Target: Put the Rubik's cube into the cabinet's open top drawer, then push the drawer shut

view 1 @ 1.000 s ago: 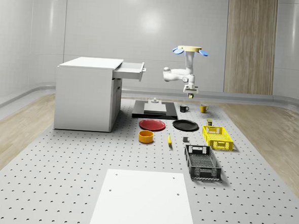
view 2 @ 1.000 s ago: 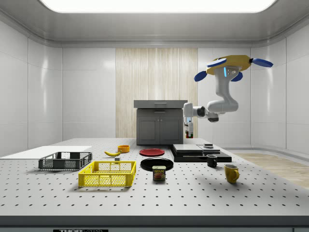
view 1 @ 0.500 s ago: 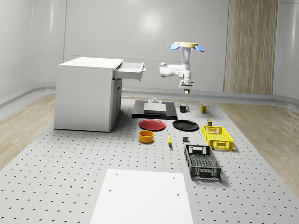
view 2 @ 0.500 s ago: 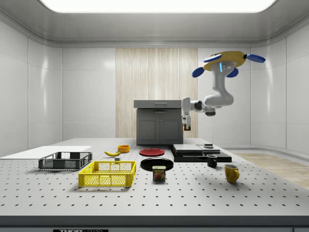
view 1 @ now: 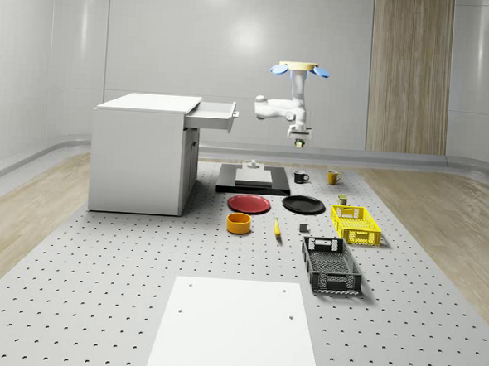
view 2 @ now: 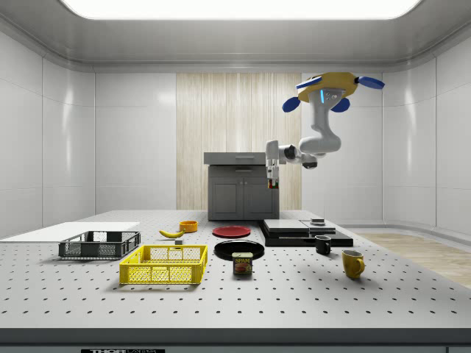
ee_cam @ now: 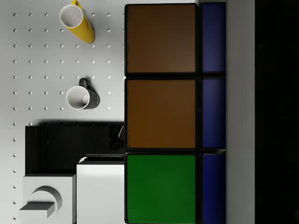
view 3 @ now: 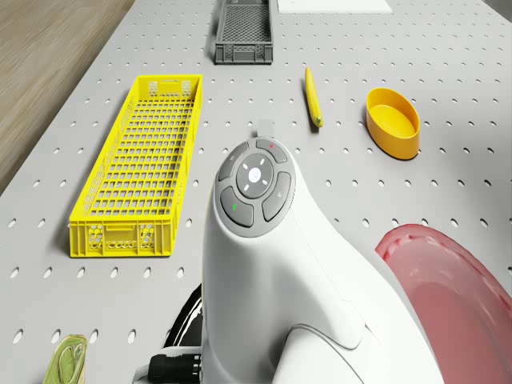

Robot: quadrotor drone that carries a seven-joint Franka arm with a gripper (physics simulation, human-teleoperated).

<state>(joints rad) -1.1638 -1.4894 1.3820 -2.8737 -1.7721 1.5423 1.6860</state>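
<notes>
The Rubik's cube (ee_cam: 161, 112) shows brown, green and blue tiles close up in the wrist view. My gripper (view 1: 299, 140) is shut on it, and the cube (view 1: 299, 144) hangs in mid-air. The drone (view 1: 299, 68) hovers above the far part of the table, to the right of the white cabinet (view 1: 142, 152) in the whole-scene view. The cabinet's top drawer (view 1: 214, 115) stands pulled out, with the gripper about level with it and well apart from it. In the side view the gripper (view 2: 271, 179) hangs in front of the cabinet (view 2: 243, 193).
Below the gripper lie a black slab (ee_cam: 56, 144) with white blocks, a black mug (ee_cam: 84, 98) and a yellow mug (ee_cam: 79, 21). On the table stand a red plate (view 1: 249, 203), black plate (view 1: 303, 205), orange bowl (view 1: 239, 223), banana (view 1: 277, 227), yellow crate (view 1: 355, 224) and dark basket (view 1: 331, 265).
The drone and arm have moved toward the whole-scene view's left, nearer the cabinet, and risen somewhat, carrying the cube along. The drawer and table objects have not moved.
</notes>
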